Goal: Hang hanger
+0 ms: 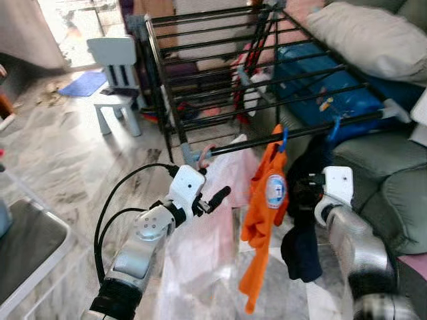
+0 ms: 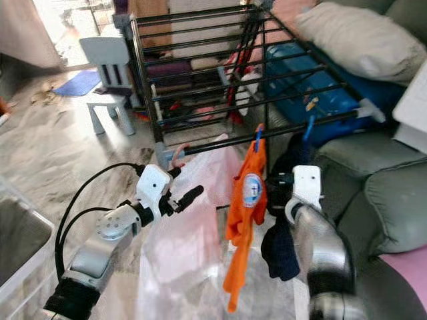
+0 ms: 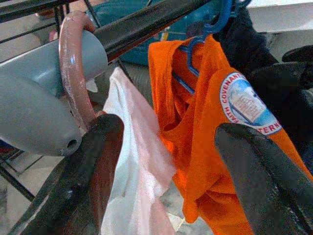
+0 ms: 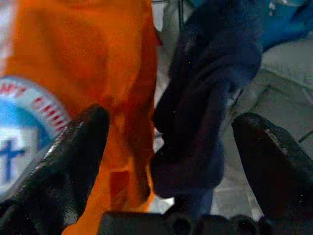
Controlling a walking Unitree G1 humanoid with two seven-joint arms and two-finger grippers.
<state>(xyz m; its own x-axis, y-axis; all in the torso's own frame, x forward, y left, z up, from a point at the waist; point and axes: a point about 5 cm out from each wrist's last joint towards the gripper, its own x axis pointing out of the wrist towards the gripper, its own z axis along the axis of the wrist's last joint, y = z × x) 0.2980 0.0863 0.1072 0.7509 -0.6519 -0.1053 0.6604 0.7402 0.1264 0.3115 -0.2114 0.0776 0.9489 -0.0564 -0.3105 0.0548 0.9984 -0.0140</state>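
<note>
A pink hanger (image 3: 71, 63) hooks over the front rail (image 1: 300, 130) of the black drying rack, right beside the rail's grey end cap (image 3: 39, 98). From it hangs a pale pink garment (image 1: 213, 233). My left gripper (image 1: 220, 197) is open just below the hook, against the top of this garment. To the right, an orange shirt (image 1: 263, 220) hangs on a blue hanger (image 3: 215, 24). Further right a dark navy garment (image 1: 303, 247) hangs from a second blue hook. In front of it my right gripper (image 4: 171, 127) is open, with the navy cloth seen between its fingers.
A small white chair (image 1: 117, 73) stands left of the rack on the marble floor. A grey-green sofa (image 1: 393, 187) with a pillow (image 1: 373, 37) runs along the right. A blue bag (image 1: 320, 87) lies under the rack. A dark tray (image 1: 27, 247) sits at lower left.
</note>
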